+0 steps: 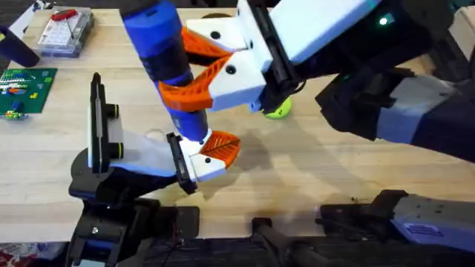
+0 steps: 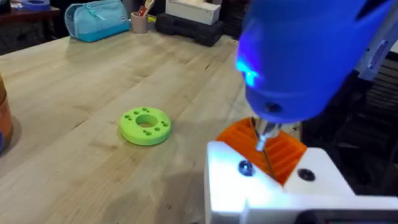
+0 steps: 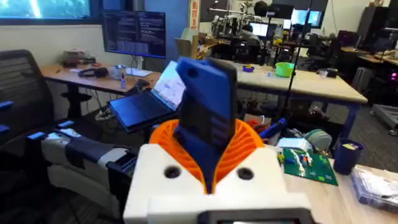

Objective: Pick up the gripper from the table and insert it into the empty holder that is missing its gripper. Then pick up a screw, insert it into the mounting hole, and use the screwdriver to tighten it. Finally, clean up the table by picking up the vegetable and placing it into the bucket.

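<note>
My right gripper (image 1: pixel 199 65) is shut on the blue screwdriver (image 1: pixel 159 44), which it holds almost upright with its orange pads on both sides (image 3: pixel 208 158). The thin bit (image 2: pixel 262 140) points down at my left gripper (image 1: pixel 211 152), low over the table (image 1: pixel 334 170). There a white finger piece (image 2: pixel 217 180) with an orange ribbed pad has two holes, and a small screw (image 2: pixel 245 167) sits in one, just beside the bit. An orange-brown bucket (image 2: pixel 3 118) shows at the view's edge. The vegetable is on the table.
The vegetable, a lime-green ring with holes (image 2: pixel 145 126), lies on the planks, partly behind the right arm (image 1: pixel 278 111). At the far left are a clear parts box (image 1: pixel 65 31) holding a red-handled tool and a green circuit board (image 1: pixel 26 87).
</note>
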### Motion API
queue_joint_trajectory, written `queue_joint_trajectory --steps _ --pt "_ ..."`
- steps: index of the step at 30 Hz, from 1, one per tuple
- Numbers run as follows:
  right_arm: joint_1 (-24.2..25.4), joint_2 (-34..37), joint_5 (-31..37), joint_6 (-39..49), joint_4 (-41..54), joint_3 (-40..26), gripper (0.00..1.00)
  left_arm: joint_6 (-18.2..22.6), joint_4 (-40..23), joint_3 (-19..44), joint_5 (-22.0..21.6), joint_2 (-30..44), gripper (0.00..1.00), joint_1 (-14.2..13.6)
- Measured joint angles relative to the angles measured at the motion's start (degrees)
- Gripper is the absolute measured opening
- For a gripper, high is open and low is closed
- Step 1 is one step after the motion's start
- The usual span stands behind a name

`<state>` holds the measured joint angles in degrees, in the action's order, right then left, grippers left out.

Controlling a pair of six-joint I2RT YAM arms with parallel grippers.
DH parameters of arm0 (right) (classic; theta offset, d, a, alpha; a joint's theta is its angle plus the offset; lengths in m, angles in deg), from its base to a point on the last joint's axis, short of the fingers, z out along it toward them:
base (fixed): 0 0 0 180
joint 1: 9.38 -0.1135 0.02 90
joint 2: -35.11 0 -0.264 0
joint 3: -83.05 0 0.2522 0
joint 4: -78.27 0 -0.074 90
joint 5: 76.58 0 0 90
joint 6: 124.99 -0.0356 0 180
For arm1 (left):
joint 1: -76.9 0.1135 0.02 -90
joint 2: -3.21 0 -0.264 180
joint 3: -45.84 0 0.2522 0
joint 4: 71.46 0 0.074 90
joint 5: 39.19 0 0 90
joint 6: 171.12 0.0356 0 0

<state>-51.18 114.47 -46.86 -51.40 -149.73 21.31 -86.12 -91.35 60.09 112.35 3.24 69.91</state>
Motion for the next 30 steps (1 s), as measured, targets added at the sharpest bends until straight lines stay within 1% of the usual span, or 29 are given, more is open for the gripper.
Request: queue_joint_trajectory --steps 19,30 --pt "0.0 1.0 0.1 0.4 0.0 1.0 0.025 0.0 0.0 0.0 0.0 0.0 0.011 0.0" --pt "0.0 1.0 1.6 0.6 0.0 1.7 0.025 0.0 0.0 0.0 0.0 0.0 0.011 0.0"
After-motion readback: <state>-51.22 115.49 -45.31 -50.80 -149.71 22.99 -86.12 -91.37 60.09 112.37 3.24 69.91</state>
